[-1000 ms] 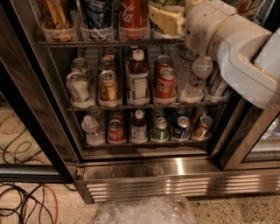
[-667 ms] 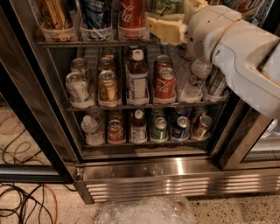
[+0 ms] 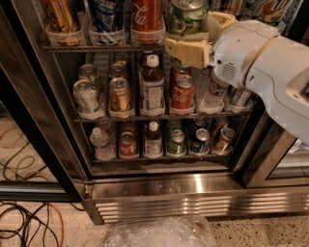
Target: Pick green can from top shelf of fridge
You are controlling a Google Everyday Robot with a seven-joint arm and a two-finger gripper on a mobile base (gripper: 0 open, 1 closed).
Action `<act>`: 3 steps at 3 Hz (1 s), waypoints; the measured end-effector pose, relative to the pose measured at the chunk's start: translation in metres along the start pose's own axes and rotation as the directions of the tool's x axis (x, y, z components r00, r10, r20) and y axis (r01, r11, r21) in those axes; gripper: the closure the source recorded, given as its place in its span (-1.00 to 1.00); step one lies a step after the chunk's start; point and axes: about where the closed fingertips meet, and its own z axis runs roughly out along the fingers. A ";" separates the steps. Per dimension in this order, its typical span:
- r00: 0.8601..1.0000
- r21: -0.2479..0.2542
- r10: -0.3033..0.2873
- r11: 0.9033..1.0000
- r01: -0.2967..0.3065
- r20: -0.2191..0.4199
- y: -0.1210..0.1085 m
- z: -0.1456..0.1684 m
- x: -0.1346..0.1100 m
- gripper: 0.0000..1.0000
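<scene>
Since the earlier frames the gripper (image 3: 190,34) has dropped lower at the front edge of the top shelf (image 3: 67,48), bringing the green can (image 3: 186,17) with it. Nearest me, crumpled clear plastic (image 3: 159,234) lies on the speckled floor (image 3: 270,231), with loose cables (image 3: 24,217) at left. Beyond is the fridge (image 3: 193,202) with its ribbed steel base. The gripper sits against the green can at the top shelf, just right of a red "Coca-Cola" can (image 3: 147,14). The jaws are closed.
</scene>
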 end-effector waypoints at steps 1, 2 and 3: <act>0.997 -0.047 0.002 0.999 -0.006 -0.071 0.020 -0.028 0.016 1.00; 0.997 -0.047 0.002 0.999 -0.006 -0.071 0.020 -0.028 0.016 1.00; 0.997 -0.075 -0.001 0.997 -0.005 -0.071 0.026 -0.022 0.013 1.00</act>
